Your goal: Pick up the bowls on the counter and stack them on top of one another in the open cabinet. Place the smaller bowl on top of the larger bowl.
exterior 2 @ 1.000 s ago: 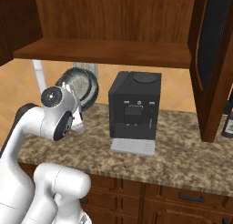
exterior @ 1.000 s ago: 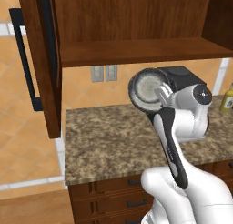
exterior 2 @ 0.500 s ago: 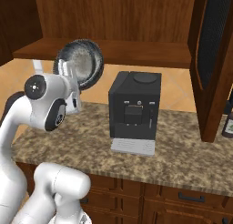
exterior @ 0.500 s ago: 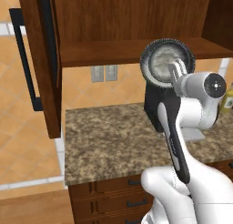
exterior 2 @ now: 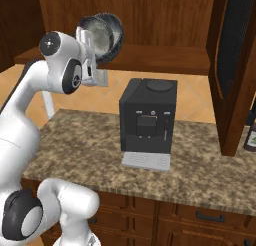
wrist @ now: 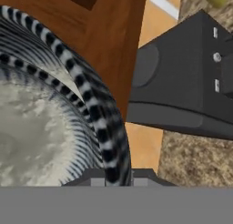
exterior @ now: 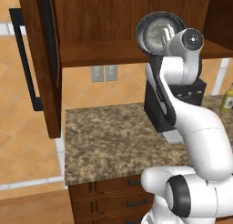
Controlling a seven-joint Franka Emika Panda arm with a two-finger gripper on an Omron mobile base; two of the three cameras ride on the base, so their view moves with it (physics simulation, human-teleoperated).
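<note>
Now larger bowl (exterior: 157,33) tilted, rim above open cabinet (exterior: 104,54) shelf edge.

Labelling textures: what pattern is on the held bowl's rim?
Dark and pale ribbed stripes on the bowl rim, clearest in the hand view.

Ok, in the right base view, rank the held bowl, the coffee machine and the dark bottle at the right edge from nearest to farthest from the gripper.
1. Bowl, gripped at the gripper, level with the cabinet shelf.
2. Coffee machine, below and right, on the counter.
3. Bottle, far right edge, past the cabinet door.
</note>
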